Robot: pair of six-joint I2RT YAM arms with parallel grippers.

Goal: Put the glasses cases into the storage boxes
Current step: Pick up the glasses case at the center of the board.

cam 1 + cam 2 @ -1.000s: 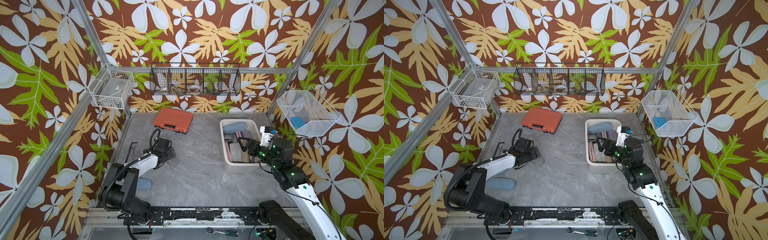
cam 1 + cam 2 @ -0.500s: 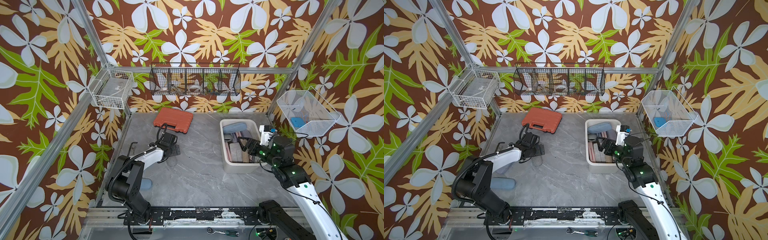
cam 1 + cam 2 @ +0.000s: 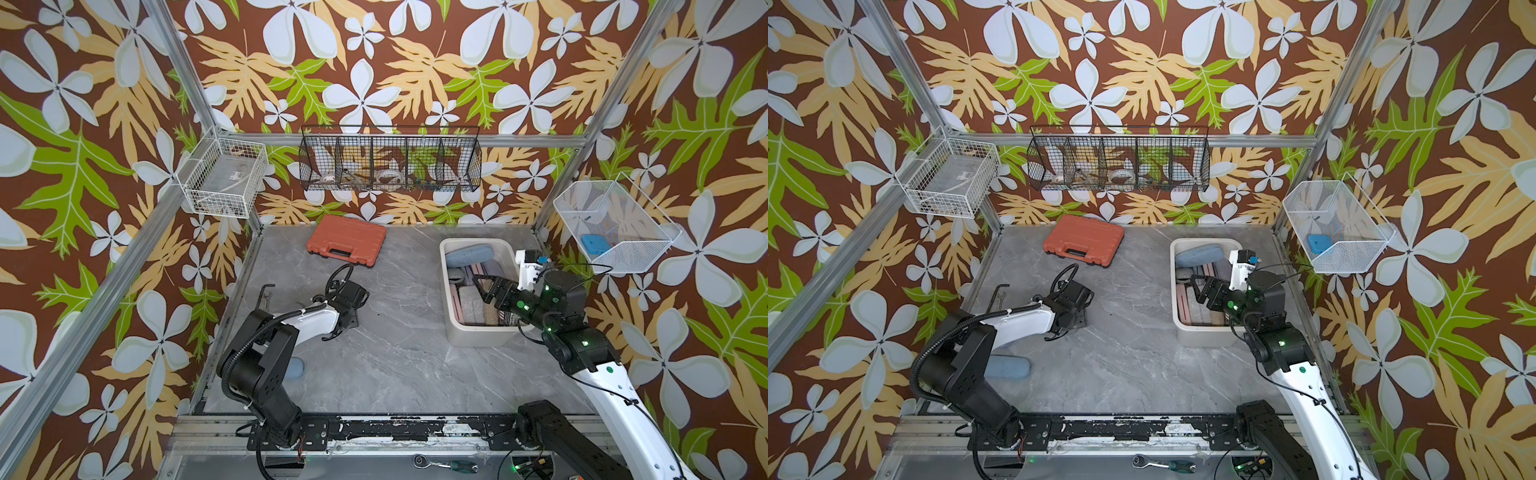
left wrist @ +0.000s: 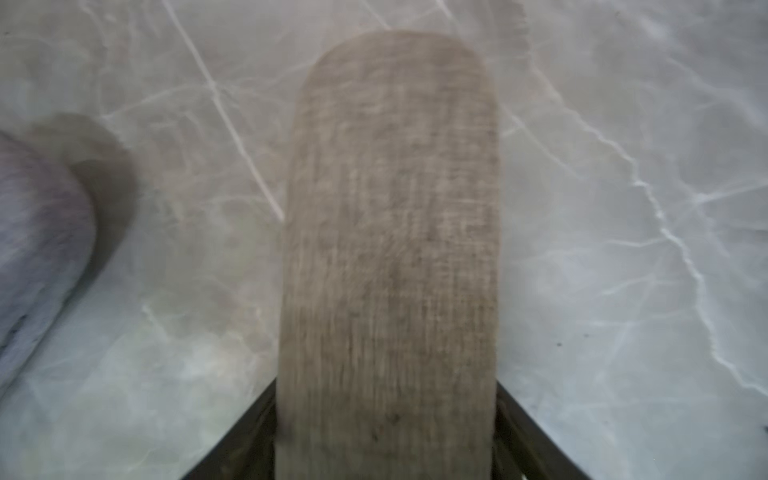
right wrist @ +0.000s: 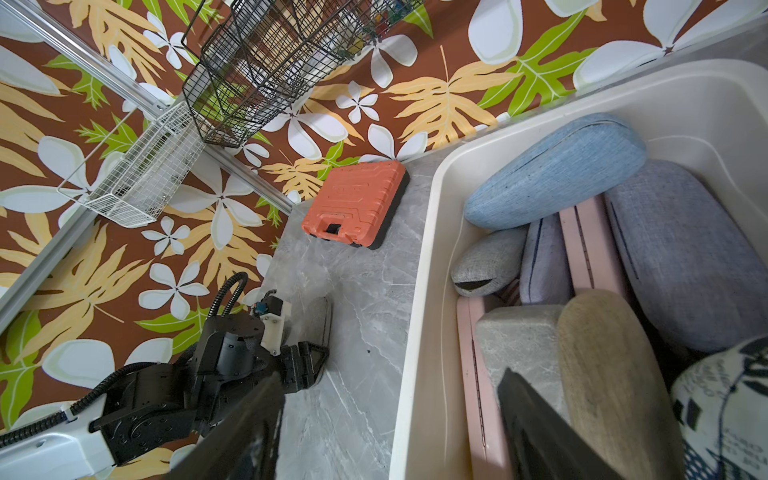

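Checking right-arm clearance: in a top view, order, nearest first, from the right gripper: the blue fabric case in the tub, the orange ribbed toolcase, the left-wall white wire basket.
Right gripper:
1. blue fabric glasses case, in the cream tub, just beyond.
2. orange ribbed toolcase, back, toward the left.
3. white wire basket, hung far left.

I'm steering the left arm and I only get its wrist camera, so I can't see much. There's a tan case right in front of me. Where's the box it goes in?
Observer: The cream storage box sits on the right side of the table, across from your tan case.
Operator: Is there room left?
Observer: It's pretty full. The right wrist view shows cases packed side by side, with a blue case lying on top at the far end.
Operator: Will I bump anything?
Observer: Maybe. The right gripper hangs open over the box.
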